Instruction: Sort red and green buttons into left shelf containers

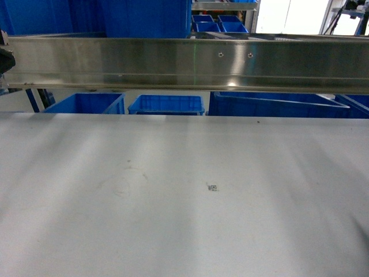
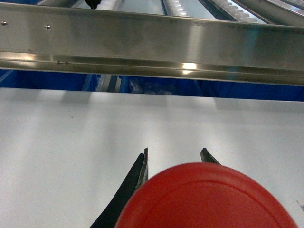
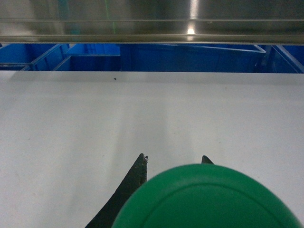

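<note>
The left wrist view is showing the left gripper (image 2: 173, 159) hovering over a white table (image 2: 71, 142), its two dark fingertips (image 2: 141, 166) projecting past a round red button (image 2: 209, 197) that is filling the lower part of that view; the cap is sitting between the fingers, so the jaws are grasping the red button. The right wrist view is showing the right gripper (image 3: 173, 161) in the same pose over the same table, with a round green button (image 3: 206, 197) lying between its dark fingertips (image 3: 140, 168), so these jaws are clenching the green button. Only the caps of both buttons are showing; their lower parts are hidden. A brushed metal rail (image 1: 184, 63) is running across the far edge of the table in all three views, catching bright reflections. Blue crates (image 1: 166, 105) are standing behind and below the rail, beyond the table's far edge, and a further blue crate (image 1: 147, 17) is sitting above the rail at the upper left of the head view. In the head view the table is carrying a small dark mark (image 1: 213, 187) near its middle, and neither gripper nor either button is appearing there. Both buttons are being held well short of the crates.
</note>
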Robot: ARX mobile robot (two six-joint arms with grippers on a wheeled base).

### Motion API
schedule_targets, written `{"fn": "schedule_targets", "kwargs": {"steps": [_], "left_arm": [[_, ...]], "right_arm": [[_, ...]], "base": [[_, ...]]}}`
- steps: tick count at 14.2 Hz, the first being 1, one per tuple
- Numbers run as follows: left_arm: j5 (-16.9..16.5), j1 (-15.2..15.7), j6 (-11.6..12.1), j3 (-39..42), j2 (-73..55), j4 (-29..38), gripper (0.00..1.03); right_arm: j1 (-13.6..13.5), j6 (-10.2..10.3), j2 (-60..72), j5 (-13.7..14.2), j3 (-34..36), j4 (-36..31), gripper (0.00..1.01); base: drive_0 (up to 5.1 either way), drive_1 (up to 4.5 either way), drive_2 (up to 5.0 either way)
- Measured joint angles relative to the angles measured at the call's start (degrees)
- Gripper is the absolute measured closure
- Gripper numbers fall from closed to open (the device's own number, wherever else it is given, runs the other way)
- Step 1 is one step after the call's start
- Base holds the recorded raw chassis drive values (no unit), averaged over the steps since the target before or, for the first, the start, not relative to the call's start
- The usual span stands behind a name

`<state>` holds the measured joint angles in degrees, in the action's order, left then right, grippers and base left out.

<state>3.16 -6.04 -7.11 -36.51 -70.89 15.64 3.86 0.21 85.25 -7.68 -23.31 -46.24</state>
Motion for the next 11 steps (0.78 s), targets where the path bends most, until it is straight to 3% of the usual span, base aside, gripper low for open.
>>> {"fn": "schedule_targets", "kwargs": {"steps": [11], "left_arm": [[0.1,0.2,0.0,0.0,0.0,0.2,0.76]], "right_arm": [[-0.1,0.0,0.0,-0.1,0.0,0.2,0.75]], "base": [[-4.9,2.4,2.6]]}}
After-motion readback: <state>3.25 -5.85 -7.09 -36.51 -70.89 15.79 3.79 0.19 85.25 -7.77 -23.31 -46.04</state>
